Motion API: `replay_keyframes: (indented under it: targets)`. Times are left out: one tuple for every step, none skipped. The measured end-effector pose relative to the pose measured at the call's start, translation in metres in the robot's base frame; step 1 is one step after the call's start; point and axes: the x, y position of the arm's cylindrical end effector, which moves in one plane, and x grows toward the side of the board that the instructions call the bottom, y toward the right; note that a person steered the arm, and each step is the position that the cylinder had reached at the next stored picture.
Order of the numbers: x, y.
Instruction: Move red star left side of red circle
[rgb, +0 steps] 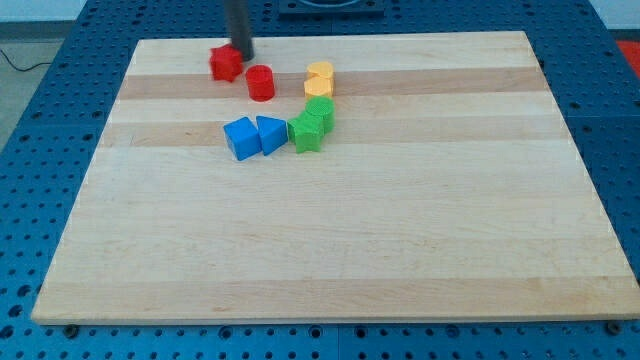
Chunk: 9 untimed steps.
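The red star (226, 64) lies near the view's top, left of centre on the wooden board (330, 250). The red circle (261, 83) stands just to its right and slightly lower, a small gap between them. My tip (242, 56) comes down from the view's top and ends right against the star's upper right side, above and left of the red circle.
Two yellow blocks (320, 78) sit stacked close right of the red circle. Below them are a green circle (320, 111) and a green star (306, 132). A blue cube (240, 138) and a blue triangle (271, 134) sit left of the green star.
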Motion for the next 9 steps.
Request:
replay_keyframes:
  targets:
    - [0.03, -0.013]
    - [0.01, 0.025]
    - [-0.022, 0.094]
    - [-0.013, 0.182]
    - [0.041, 0.228]
    - [0.082, 0.229]
    - [0.087, 0.209]
    - [0.095, 0.189]
    - [0.106, 0.165]
